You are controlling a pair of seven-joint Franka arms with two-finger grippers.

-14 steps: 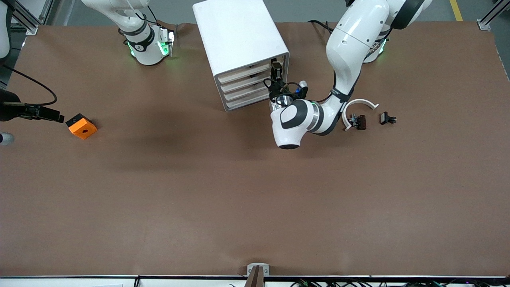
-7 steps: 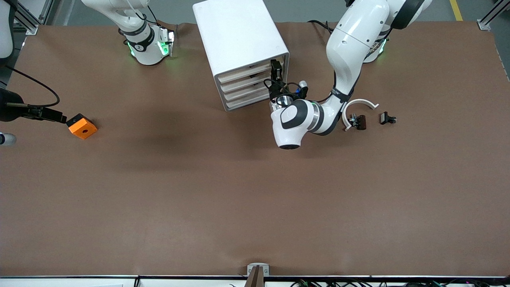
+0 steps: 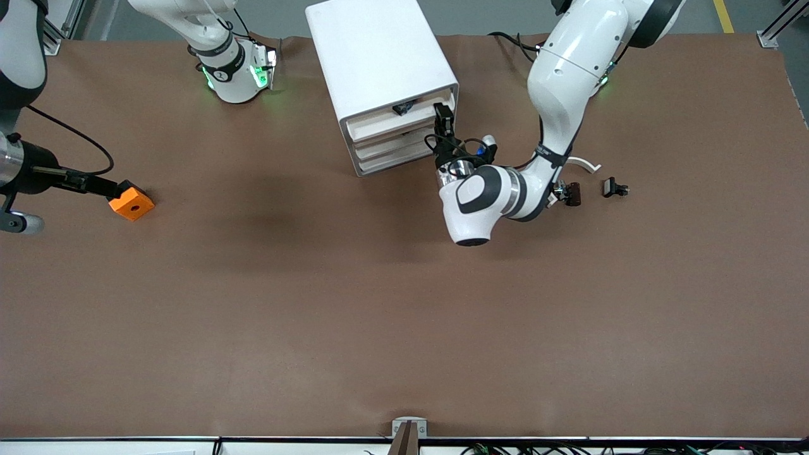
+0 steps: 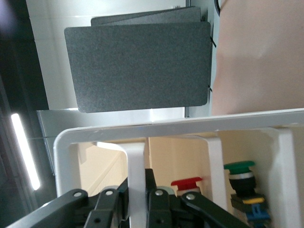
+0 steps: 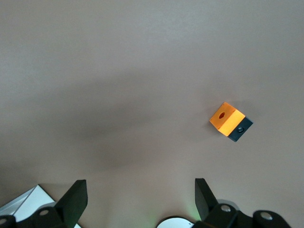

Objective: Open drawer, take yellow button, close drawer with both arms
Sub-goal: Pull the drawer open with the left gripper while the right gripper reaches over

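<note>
Right end effector [image 3: 109, 187] hangs over the tabletop [image 3: 379, 316] by the orange cube [image 3: 131, 203], fingers wide apart, holding nothing. White cabinet [image 3: 379, 50]: top drawer [image 3: 379, 126] sits partly out, with a dark item [image 3: 402, 107] inside. Left end effector [image 3: 444, 117] is clamped on the drawer's front edge. The left wrist view shows a red-capped [image 4: 192, 182] and a green-capped push-button [image 4: 240, 167]. Can't pick out the orange-yellow button for certain.

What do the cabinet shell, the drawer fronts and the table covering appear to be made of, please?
Cabinet: likely plastic or painted metal, smooth white with soft sheen. Drawer fronts: white, smooth, likely plastic. Table covering: brown, matte, perhaps paper or mat.
</note>
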